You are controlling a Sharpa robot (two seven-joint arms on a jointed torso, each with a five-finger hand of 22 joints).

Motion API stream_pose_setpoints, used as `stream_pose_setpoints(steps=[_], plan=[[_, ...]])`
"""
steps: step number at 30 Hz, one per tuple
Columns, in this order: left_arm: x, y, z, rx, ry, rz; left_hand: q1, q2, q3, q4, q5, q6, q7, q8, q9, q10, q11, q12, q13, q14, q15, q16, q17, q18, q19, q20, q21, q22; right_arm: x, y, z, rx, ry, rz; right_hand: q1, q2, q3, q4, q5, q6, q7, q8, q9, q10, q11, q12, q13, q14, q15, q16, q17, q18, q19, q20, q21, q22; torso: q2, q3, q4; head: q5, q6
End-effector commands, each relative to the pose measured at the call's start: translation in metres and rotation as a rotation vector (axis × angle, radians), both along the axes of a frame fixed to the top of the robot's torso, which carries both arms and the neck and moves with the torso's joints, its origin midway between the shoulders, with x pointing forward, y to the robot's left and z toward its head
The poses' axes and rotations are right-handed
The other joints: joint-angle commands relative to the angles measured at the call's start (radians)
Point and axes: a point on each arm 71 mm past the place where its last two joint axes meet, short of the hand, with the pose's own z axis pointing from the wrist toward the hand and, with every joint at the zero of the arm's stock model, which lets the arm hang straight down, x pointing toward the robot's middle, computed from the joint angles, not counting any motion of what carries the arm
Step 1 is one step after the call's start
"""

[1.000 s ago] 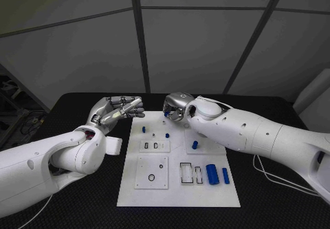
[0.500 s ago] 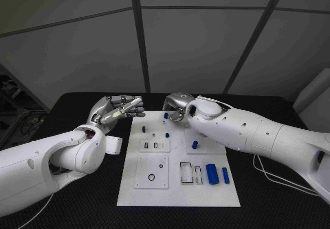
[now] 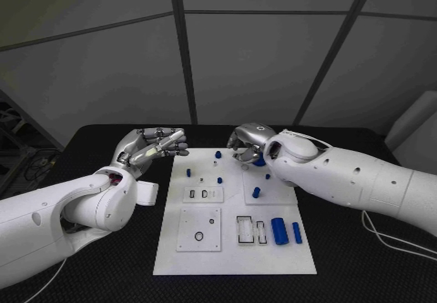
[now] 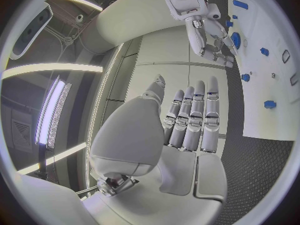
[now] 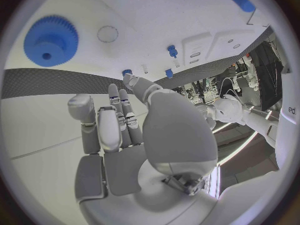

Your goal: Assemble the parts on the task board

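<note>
**Hands raised at the far end of the white board**

Silver fingers of the left hand (image 3: 153, 144) are held nearly straight above the black table (image 3: 91, 145), just off the far left corner of the white rectangular task board (image 3: 232, 252). The left wrist view shows that hand's fingers (image 4: 194, 117) lying straight and close together with nothing between them and the palm, so it holds nothing.

The right hand (image 3: 247, 144) hangs over the far right part of the board, fingers bent downward. In the right wrist view its fingers (image 5: 115, 120) are folded in beside the thumb, and no part is seen in them. Just beyond those fingertips lies a blue toothed gear wheel (image 5: 51, 40) flat on the board; a glimpse of it shows beside the hand in the head view.

Small blue pegs (image 3: 218, 153) stand near the board's far edge, between the two hands. Another short blue peg (image 3: 257, 192) stands on the right raised plate. Nearer the robot, two blue cylinders (image 3: 280, 231) lie side by side beside rectangular slots.
</note>
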Motion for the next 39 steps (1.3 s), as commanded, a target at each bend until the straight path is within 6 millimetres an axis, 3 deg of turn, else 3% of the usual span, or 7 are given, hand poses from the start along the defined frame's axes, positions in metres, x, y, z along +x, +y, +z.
stream_pose_setpoints(steps=[1,5,7,9,10,13,39], plan=[[0.000,0.000,0.002,-0.001,-0.010,-0.015,-0.007,-0.001,0.002,-0.006,-0.005,-0.005,0.005,-0.006,-0.001,-0.006,0.002,-0.003,-0.002,-0.002,0.007,-0.004,0.002,-0.013,-0.001,0.002,0.002,0.001,-0.003,-0.020,0.009,0.128,0.063,-0.063,-0.027,-0.013,-0.033,0.012,0.022,0.005,-0.012,0.003,0.002,0.112,-0.023,0.060,0.028,0.023,-0.023,0.014,0.017,0.003,0.022,-0.007,0.011,0.021,-0.003,0.0009,-0.0064,0.000,0.003],[0.001,0.000,0.001,0.001,-0.008,-0.014,-0.007,-0.001,0.002,-0.007,-0.005,-0.004,0.005,-0.006,-0.001,-0.006,0.002,-0.003,-0.001,-0.001,0.007,-0.004,0.002,-0.013,-0.001,0.002,0.002,0.001,-0.004,-0.048,0.008,0.142,0.143,-0.125,-0.028,-0.034,-0.132,0.040,0.044,-0.013,-0.045,0.004,0.003,0.183,-0.056,0.209,0.154,0.042,-0.065,0.050,0.085,-0.007,0.074,-0.049,0.032,0.070,-0.006,0.0031,-0.0118,-0.001,0.006],[0.001,0.000,0.001,0.000,-0.008,-0.015,-0.007,-0.001,0.002,-0.007,-0.005,-0.004,0.005,-0.006,-0.001,-0.006,0.002,-0.003,-0.001,-0.001,0.007,-0.004,0.002,-0.013,-0.001,0.002,0.002,0.001,-0.004,-0.060,0.007,0.143,0.174,-0.153,-0.029,-0.038,-0.182,0.056,0.055,-0.022,-0.045,0.006,0.004,0.190,-0.062,0.308,0.242,0.058,-0.062,0.091,0.170,-0.020,0.108,-0.049,0.052,0.114,-0.006,0.0037,-0.0127,-0.001,0.007],[0.002,0.000,0.001,0.000,-0.007,-0.016,-0.007,-0.001,0.002,-0.007,-0.005,-0.004,0.005,-0.006,-0.001,-0.006,0.002,-0.003,-0.001,-0.001,0.007,-0.004,0.002,-0.013,-0.001,0.002,0.002,0.001,-0.004,-0.069,0.006,0.142,0.197,-0.176,0.008,-0.012,-0.250,0.087,0.070,-0.033,-0.047,0.018,0.011,0.100,-0.059,0.560,0.512,0.062,-0.047,0.114,0.211,-0.019,0.127,-0.056,0.060,0.135,-0.005,0.0038,-0.0121,-0.003,0.009],[0.002,0.000,0.001,0.000,-0.007,-0.016,-0.007,-0.001,0.002,-0.007,-0.005,-0.004,0.005,-0.006,-0.001,-0.006,0.002,-0.003,-0.001,-0.001,0.007,-0.004,0.002,-0.013,-0.001,0.002,0.002,0.001,-0.004,-0.073,0.005,0.141,0.206,-0.186,0.007,-0.010,-0.269,0.104,0.070,-0.039,-0.034,0.022,0.013,0.126,-0.059,0.688,0.648,0.068,-0.056,0.128,0.243,-0.027,0.139,-0.044,0.069,0.153,-0.005,0.0043,-0.0123,-0.004,0.008],[0.002,-0.001,0.000,0.000,-0.007,-0.016,-0.007,-0.001,0.002,-0.007,-0.005,-0.004,0.005,-0.006,-0.001,-0.006,0.002,-0.003,-0.001,-0.001,0.007,-0.004,0.002,-0.013,-0.001,0.002,0.002,0.001,-0.002,-0.081,0.004,0.137,0.226,-0.207,0.030,-0.004,-0.302,0.137,0.076,-0.055,-0.034,0.034,0.018,0.130,-0.049,0.861,0.844,0.075,-0.048,0.149,0.290,-0.033,0.154,-0.035,0.081,0.180,-0.005,0.0054,-0.0127,-0.004,0.007],[0.004,-0.002,-0.001,0.000,-0.004,-0.018,-0.008,0.000,0.001,-0.008,-0.005,-0.004,0.004,-0.007,-0.001,-0.006,0.001,-0.003,-0.001,0.000,0.007,-0.005,0.003,-0.013,-0.002,0.002,0.002,0.002,0.018,-0.075,-0.011,0.078,0.320,-0.250,0.066,0.001,-0.348,0.197,0.088,-0.105,-0.019,0.043,0.022,0.147,-0.034,0.988,0.991,0.084,-0.033,0.171,0.342,-0.036,0.165,-0.024,0.094,0.204,-0.005,0.0029,-0.0106,-0.014,-0.005]])
